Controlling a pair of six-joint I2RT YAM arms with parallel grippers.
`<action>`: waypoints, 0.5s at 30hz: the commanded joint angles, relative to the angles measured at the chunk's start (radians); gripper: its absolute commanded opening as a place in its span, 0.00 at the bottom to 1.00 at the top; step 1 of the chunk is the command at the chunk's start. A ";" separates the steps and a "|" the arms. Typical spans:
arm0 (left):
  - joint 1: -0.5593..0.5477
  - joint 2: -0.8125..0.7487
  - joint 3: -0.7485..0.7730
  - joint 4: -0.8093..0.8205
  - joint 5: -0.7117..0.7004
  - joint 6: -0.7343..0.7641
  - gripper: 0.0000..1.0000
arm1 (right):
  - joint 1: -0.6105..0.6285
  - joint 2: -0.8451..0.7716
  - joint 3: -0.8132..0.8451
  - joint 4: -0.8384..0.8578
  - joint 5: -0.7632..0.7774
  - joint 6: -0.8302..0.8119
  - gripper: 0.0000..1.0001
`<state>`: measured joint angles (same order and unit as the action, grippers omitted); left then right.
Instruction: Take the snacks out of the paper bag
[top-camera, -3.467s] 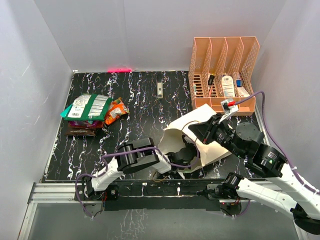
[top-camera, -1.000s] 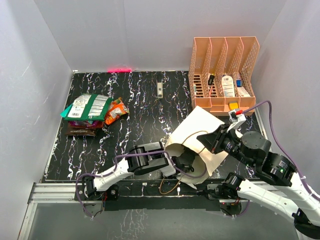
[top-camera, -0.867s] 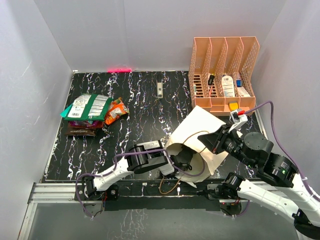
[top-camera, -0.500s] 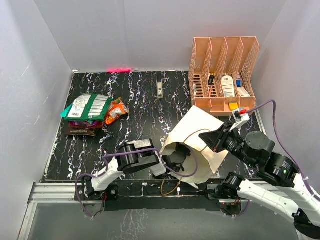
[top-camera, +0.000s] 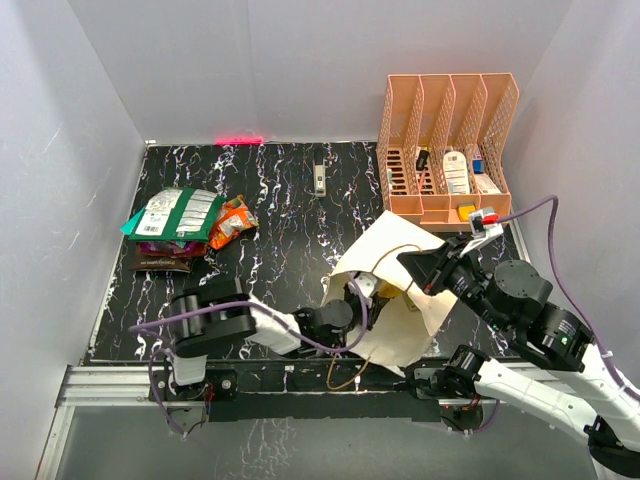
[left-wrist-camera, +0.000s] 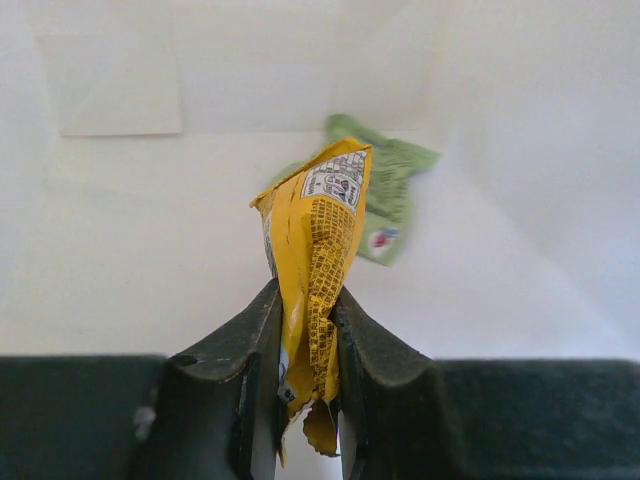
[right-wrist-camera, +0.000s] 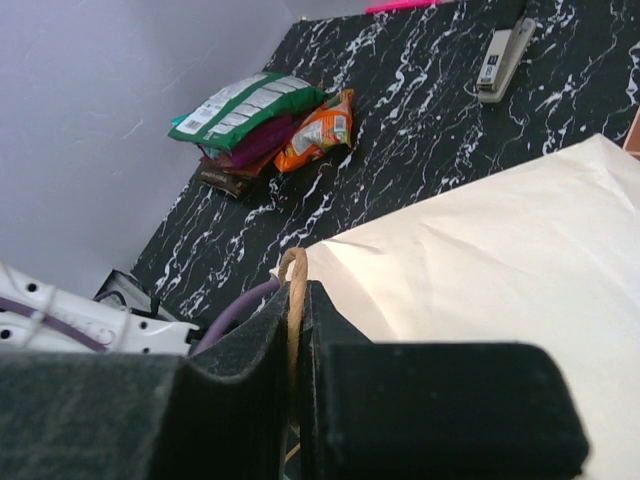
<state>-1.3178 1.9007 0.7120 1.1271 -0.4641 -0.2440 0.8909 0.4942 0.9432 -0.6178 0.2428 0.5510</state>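
Extraction: left fingers pinch yellow packet inside paper bag, right fingers clamp cord handle. Next, pull packet out to desk.

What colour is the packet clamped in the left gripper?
Yellow packet with a dark grid pattern, clearest in the left wrist view.

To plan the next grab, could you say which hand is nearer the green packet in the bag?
Left. The left hand, inside the bag, holds a yellow packet just before the green packet; the right hand pinches the bag's handle outside.
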 joint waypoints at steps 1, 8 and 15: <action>-0.004 -0.214 -0.054 -0.167 0.236 -0.123 0.06 | 0.002 0.067 -0.005 0.181 0.032 -0.077 0.07; 0.000 -0.554 -0.077 -0.589 0.514 -0.153 0.01 | 0.002 0.157 0.037 0.180 0.115 -0.116 0.07; 0.005 -0.920 0.045 -1.153 0.443 -0.121 0.00 | 0.002 0.141 0.017 0.173 0.197 -0.132 0.08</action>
<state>-1.3178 1.1595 0.6586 0.3317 0.0124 -0.3740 0.8909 0.6643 0.9386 -0.5110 0.3603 0.4461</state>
